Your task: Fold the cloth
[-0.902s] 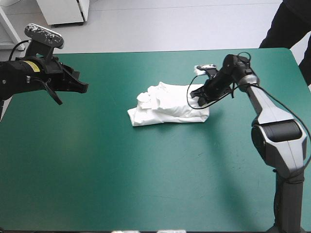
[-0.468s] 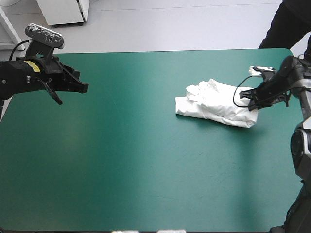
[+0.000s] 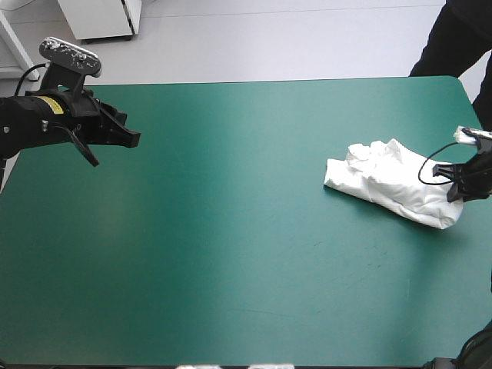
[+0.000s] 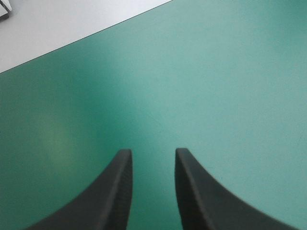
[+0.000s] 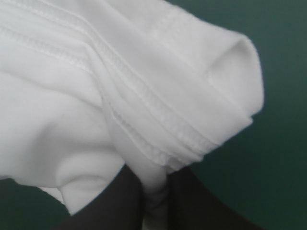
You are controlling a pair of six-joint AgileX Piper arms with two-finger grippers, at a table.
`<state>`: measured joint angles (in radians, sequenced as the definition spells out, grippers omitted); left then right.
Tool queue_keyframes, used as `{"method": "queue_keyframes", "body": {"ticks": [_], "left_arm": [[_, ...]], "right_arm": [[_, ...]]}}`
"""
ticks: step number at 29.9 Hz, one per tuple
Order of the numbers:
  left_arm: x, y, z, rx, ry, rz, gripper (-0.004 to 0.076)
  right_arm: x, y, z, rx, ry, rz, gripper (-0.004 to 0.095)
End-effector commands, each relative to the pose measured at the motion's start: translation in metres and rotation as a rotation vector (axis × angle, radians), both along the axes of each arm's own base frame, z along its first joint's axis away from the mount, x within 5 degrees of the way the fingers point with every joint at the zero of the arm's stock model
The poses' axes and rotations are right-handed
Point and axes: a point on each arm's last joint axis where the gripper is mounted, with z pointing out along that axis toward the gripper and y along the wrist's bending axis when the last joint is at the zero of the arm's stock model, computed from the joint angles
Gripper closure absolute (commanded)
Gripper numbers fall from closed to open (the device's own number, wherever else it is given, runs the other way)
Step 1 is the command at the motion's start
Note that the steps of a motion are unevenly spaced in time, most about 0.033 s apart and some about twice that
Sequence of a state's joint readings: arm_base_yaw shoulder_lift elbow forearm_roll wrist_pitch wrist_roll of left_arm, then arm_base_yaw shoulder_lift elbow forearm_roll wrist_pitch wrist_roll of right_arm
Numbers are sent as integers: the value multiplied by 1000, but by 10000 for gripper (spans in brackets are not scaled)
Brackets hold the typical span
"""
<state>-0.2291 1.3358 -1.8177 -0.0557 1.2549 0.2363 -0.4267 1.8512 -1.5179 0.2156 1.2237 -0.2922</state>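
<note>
Right end effector (image 3: pixel 460 183) clenched on T-shirt (image 3: pixel 388 178) hem near right edge of counter (image 3: pixel 246 254), likely to reposition bundle; left end effector (image 3: pixel 123 137) released, idle.

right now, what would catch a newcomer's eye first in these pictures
The white T-shirt stands out first: a rumpled bundle near the right edge of the teal-green cover, with a pinch of it clamped in the right gripper. Next comes the left gripper, open and empty, held above the bare cover near its far left corner.
</note>
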Motion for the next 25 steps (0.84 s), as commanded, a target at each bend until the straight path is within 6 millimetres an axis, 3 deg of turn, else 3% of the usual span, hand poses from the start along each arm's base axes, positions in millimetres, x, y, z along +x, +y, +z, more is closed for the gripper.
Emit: {"method": "queue_keyframes", "body": {"ticks": [1, 9, 13, 16, 20, 25], "left_arm": [[-10, 1, 17, -44, -102, -3, 493], [-11, 1, 17, -48, -102, -5, 493], [-11, 0, 17, -50, -102, -7, 493], [-11, 0, 17, -50, -100, -7, 493], [-11, 0, 17, -53, -95, -10, 493], [-12, 1, 15, -43, -76, -10, 493]], "right_arm": [[-12, -9, 21, -41, -61, -26, 909], [-13, -11, 19, -39, -59, -33, 879], [-12, -8, 20, -11, -68, -17, 737], [-13, -7, 22, -12, -72, -17, 558], [-18, -6, 37, -38, -123, -18, 366], [-24, 12, 73, 36, -300, 23, 353]]}}
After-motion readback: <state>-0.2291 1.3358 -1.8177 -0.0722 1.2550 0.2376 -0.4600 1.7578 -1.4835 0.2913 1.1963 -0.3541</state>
